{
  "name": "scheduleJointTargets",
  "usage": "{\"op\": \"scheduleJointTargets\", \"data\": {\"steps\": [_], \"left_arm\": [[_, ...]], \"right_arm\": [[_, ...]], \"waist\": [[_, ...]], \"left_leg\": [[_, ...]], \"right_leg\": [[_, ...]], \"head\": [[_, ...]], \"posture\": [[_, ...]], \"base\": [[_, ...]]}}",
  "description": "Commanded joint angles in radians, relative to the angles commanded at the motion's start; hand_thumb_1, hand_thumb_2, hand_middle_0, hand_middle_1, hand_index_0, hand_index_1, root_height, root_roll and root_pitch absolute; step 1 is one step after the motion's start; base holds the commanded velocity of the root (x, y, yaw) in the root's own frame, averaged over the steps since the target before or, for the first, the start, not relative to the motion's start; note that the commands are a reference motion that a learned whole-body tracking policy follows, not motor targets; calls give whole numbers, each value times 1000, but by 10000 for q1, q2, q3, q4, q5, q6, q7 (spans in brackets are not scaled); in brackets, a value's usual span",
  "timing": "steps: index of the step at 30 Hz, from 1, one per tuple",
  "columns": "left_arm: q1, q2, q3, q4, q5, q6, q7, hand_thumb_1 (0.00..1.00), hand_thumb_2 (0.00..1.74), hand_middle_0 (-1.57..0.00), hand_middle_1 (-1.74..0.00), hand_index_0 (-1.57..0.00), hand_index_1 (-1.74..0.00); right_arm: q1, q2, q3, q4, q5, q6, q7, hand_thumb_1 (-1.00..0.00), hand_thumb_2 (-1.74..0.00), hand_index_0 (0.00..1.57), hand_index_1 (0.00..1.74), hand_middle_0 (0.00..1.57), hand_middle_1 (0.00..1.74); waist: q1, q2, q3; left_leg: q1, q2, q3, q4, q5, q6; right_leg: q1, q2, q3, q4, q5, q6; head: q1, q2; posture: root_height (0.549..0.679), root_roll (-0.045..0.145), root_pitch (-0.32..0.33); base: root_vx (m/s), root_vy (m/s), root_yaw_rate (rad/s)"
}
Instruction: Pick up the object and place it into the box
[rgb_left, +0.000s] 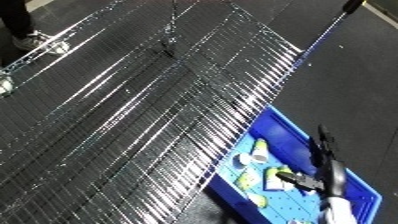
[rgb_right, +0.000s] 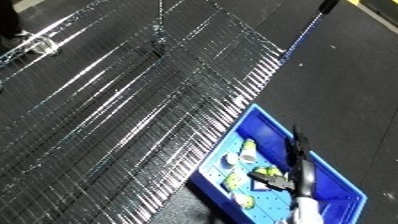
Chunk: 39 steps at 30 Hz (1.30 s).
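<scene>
My right hand hangs over the blue bin, low on the right. My fingers point out over the bin. They look a little bent, but I cannot tell how wide they are, or if they have hold of anything. My left hand does not show at all.

The bin sits just beside the right edge of the big shiny wire rack. Inside the bin lie some small yellow and white things, on the far and middle part of its floor. I think the thing I had to move may be one of these, just under my fingers, but I cannot be sure.

What could go wrong? If I pull my hand up fast, a finger could catch on a small thing and flip it out. My arm could also bump the bin wall and push the bin away from the rack.
</scene>
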Motion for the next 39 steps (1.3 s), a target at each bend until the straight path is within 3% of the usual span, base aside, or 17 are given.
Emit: {"op": "scheduleJointTargets", "data": {"steps": [5, 12, 19, 31, 39], "left_arm": [[196, -60, 155, -112, 59, 121, -127, 1000, 1740, -1570, -1740, -1570, -1740], [282, -183, 238, -127, 176, 259, -96, 1000, 1740, -1570, -1740, -1570, -1740], [350, -255, 292, -42, 257, 297, -92, 1000, 1740, -1570, -1740, -1570, -1740], [594, -35, 475, -75, 356, 475, -336, 1000, 1740, -1570, -1740, -1570, -1740], [701, 220, 665, -178, 456, 643, -427, 1000, 1740, -1570, -1740, -1570, -1740]], "right_arm": [[-26, 78, 500, -1025, -772, 328, 4, 0, 0, 0, 0, 0, 0], [-337, 182, 1094, -1950, -1356, 817, 566, 0, 0, 0, 0, 0, 0], [-787, 178, 1587, -2475, -1830, 1408, 1030, 0, 0, 0, 0, 0, 0], [-1295, 225, 2145, -2529, -1793, 1784, 1434, 0, 0, 0, 0, 0, 0], [-1487, 381, 2410, -2476, -1637, 1957, 1531, 0, 0, 0, 0, 0, 0]], "waist": [[278, -106, -88], [680, -354, -171], [1179, -650, -192], [2064, -1146, -118], [2456, -1464, 4]], "left_leg": [[11, 21, -236, -203, 198, -68], [7, 69, -510, -368, 390, -130], [-64, 99, -884, -437, 562, -174], [-207, 132, -1508, -226, 683, -208], [-398, 202, -1731, 78, 684, -185]], "right_leg": [[64, -54, -205, 137, -147, -70], [203, -89, -434, 263, -295, -164], [379, -130, -700, 318, -354, -273], [809, -224, -1199, 323, -353, -411], [947, -145, -1447, 509, -409, -510]], "head": [[-467, -265], [-1379, -839], [-2116, -1238], [-3478, -1766], [-4047, -1876]], "posture": [[677, 68, 19], [677, 66, 11], [677, 65, 0], [678, 63, -31], [677, 56, -48]], "base": [[15, -14, 217], [25, -27, 184], [21, -39, 170], [27, -58, 189], [20, -75, 126]]}}
